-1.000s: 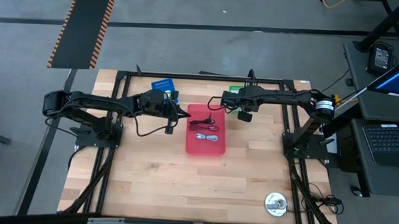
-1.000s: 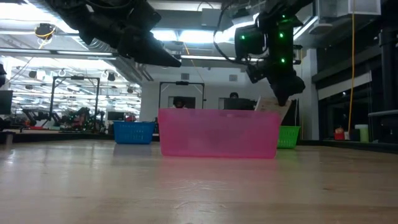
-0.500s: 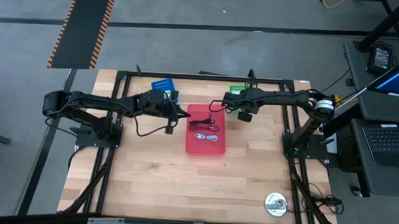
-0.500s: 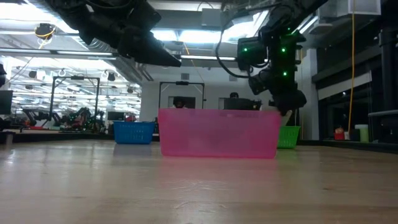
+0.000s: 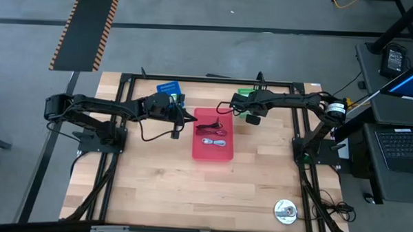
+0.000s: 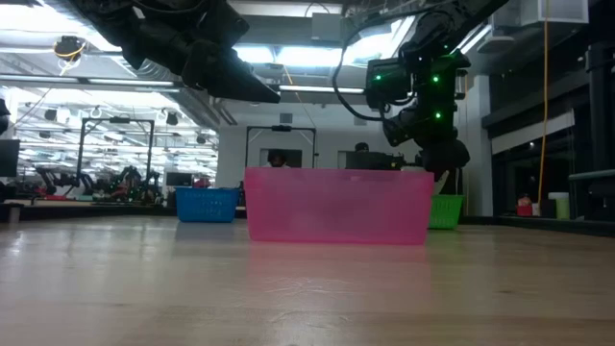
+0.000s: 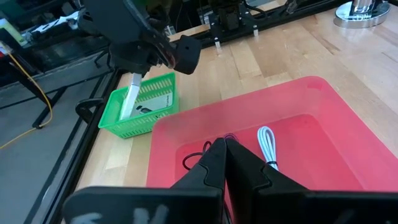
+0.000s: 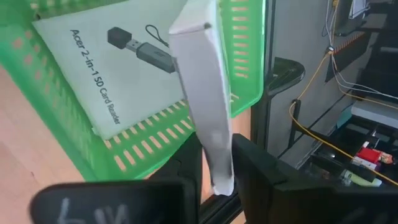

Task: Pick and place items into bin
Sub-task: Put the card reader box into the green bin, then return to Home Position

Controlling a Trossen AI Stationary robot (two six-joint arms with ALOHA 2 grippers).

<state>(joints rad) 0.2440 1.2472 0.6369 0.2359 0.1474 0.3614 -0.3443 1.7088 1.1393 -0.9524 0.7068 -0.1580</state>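
In the right wrist view, a white card point(image 8: 208, 106) is seen between the opening right gripper point(image 8: 214, 163) fingers above the green basket point(image 8: 245, 68); this is hidden overhead. The left gripper point(image 7: 225, 163), fingers pressed together, is held over the pink bin point(image 7: 336, 109) with cables point(image 7: 268, 140) inside.

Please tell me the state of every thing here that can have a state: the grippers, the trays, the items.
Left gripper: shut, empty, over the pink plastic bin.
Right gripper: opening, a thin white card still between its fingers, over the green mesh basket.
Pink plastic bin: holds coiled cables.
Green mesh basket: holds a white card-reader packet.
Silver disc: lying on the table.
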